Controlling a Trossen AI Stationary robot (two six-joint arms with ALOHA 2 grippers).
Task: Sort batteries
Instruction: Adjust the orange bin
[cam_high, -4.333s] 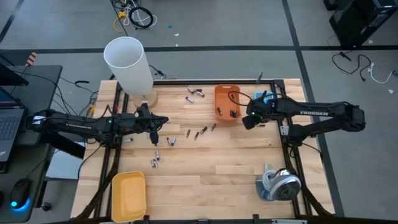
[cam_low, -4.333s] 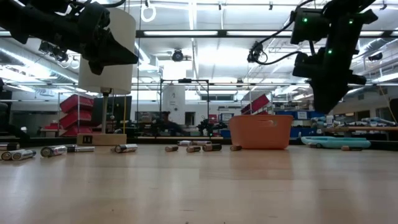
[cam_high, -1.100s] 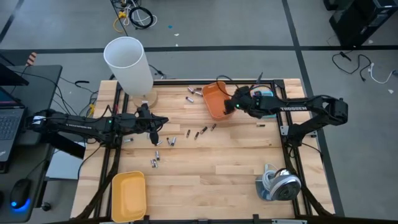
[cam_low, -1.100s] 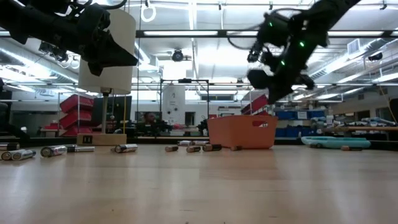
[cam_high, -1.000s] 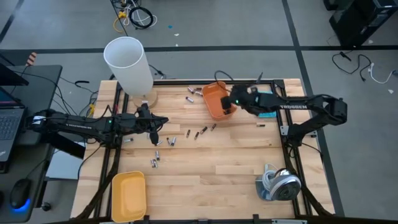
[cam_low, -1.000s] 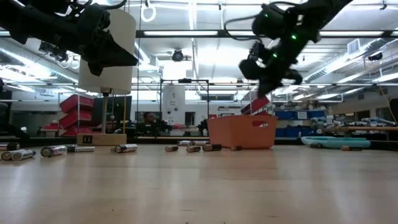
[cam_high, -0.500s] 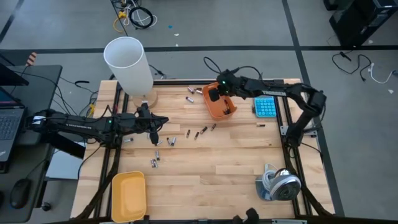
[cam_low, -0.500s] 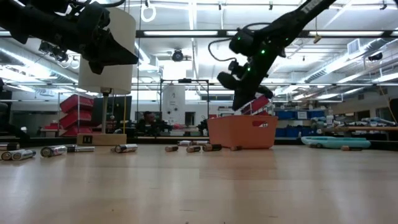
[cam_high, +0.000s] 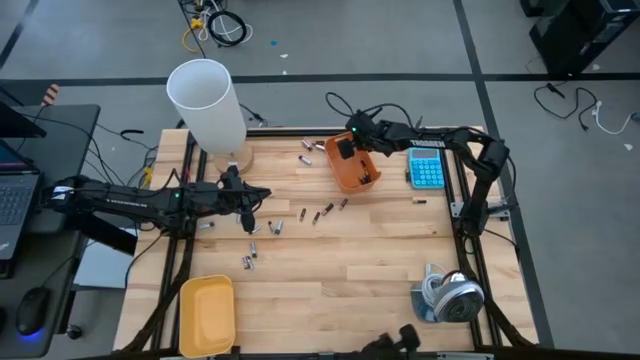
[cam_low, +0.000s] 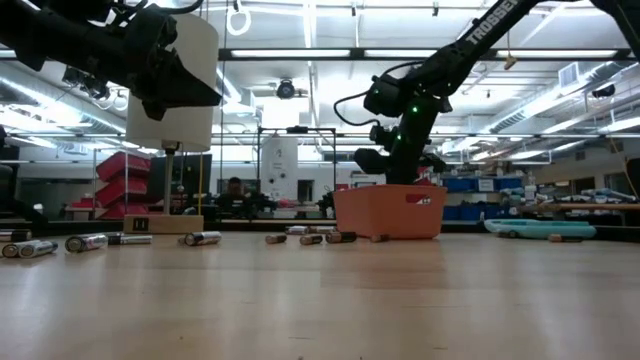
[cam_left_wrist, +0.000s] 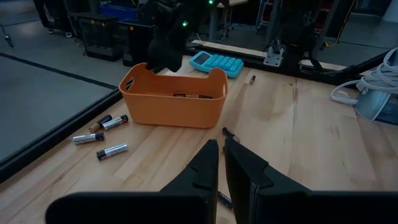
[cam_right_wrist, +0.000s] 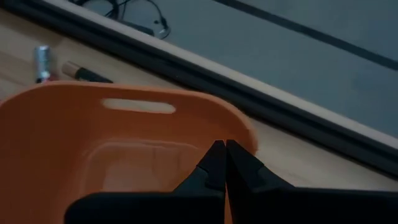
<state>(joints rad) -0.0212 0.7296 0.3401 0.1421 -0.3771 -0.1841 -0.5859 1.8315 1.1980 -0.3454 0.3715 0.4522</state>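
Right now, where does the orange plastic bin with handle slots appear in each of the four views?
High view: the orange plastic bin sits at the table's far edge, right of centre, under the right gripper.
Low view: right of centre, standing on the table.
Left wrist view: upper left of centre, ahead of the left gripper.
Right wrist view: fills the lower left.
Shared landmark: the blue calculator beside the bin, seen in the high and left wrist views.

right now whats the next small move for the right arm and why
Probably pull the right tool back off the orange bin and swing it toward the loose batteries on the wood beside the bin. Its jaws are shut with nothing visible between them, it hangs over the bin's far end, and batteries lie unsorted outside the bin. The left tool hangs left of the middle cluster.
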